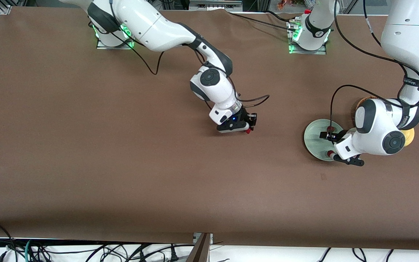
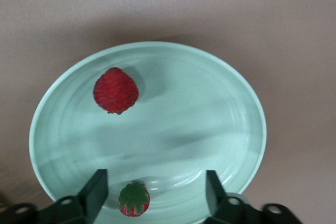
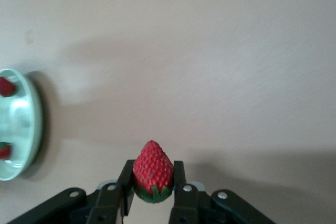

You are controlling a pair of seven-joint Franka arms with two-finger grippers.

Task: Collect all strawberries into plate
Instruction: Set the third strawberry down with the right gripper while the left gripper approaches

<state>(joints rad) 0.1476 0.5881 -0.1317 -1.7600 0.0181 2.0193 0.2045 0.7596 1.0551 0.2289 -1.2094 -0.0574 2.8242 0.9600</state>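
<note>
Left gripper (image 2: 156,195), fingers released, hangs over the plate (image 2: 220,114) carrying two strawberries (image 2: 116,91). Right gripper (image 3: 153,184) at frame centre grasps the third strawberry (image 3: 153,171).

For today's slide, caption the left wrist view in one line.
Open left gripper over the pale mint-green round plate, one small red strawberry lying in it, another between the fingers.

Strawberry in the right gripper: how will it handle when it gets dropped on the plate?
The strawberry in the right gripper is cone-shaped, so it will probably tip and roll. The plate looks glossy and shallow, so it may slide. It seems rigid, undented between the fingers.
</note>
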